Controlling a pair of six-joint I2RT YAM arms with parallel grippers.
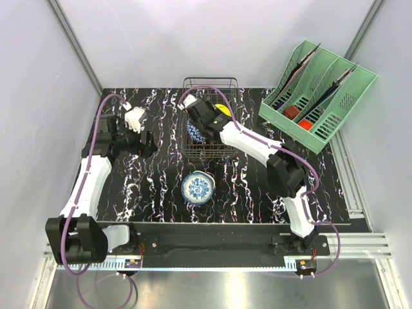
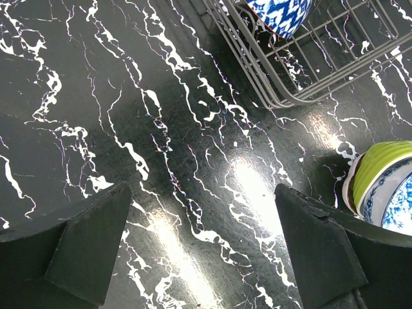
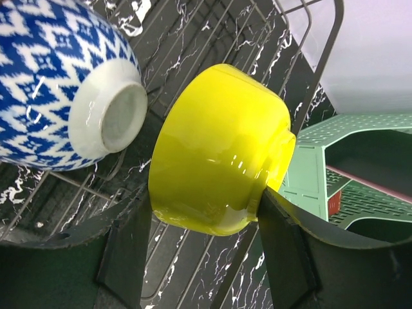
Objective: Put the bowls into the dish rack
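- Yellow bowl (image 3: 219,148) is tipped on its side over the dish rack (image 1: 210,80), and the right hand (image 3: 203,199) is clamped on it, one finger on the outer wall and the other at the rim.
- Whether the yellow bowl touches the rack wires, I cannot tell from here.
- Inside the rack, just beside the yellow one, a blue-and-white patterned bowl (image 3: 51,84) lies on its side with its white foot facing the wrist camera.
- In front of the rack, on its near side, a small stack sits on the black marbled worktop (image 1: 161,193): a lime-green bowl (image 2: 386,164) with a blue floral bowl (image 1: 197,188) nested in it.
- Left of the rack, the left hand (image 2: 203,219) hangs over bare worktop, fingers spread wide apart, nothing between them.
- Right of the rack, at the far corner, a mint-green slotted organizer (image 1: 318,96) stands.
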